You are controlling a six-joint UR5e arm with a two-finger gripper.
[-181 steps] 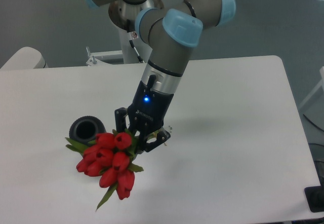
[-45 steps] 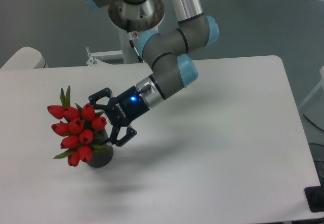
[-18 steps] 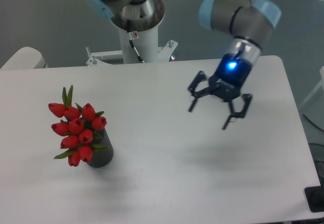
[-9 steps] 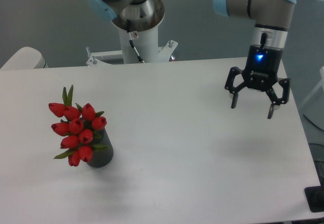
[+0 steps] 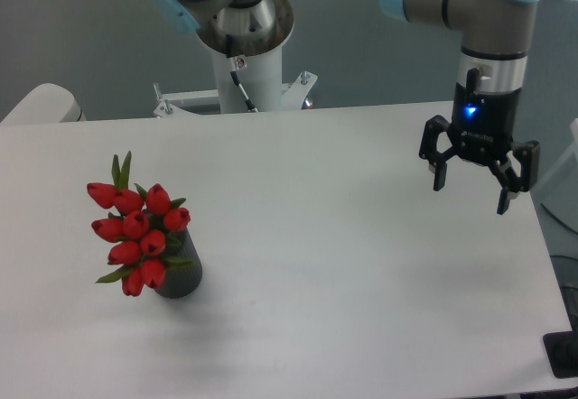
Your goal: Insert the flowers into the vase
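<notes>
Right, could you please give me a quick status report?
Two-finger gripper open, empty, far right. Red tulip bunch standing in dark grey cylinder vase. Nothing in the way.

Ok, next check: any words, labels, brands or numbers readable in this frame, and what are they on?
None can be read.
Gripper: a blue light on its body and faint marks beside it, too small and blurred to read.
Robot base: a small red-and-white tag, too blurred to read.
Flowers, vase and table: no text visible.
</notes>
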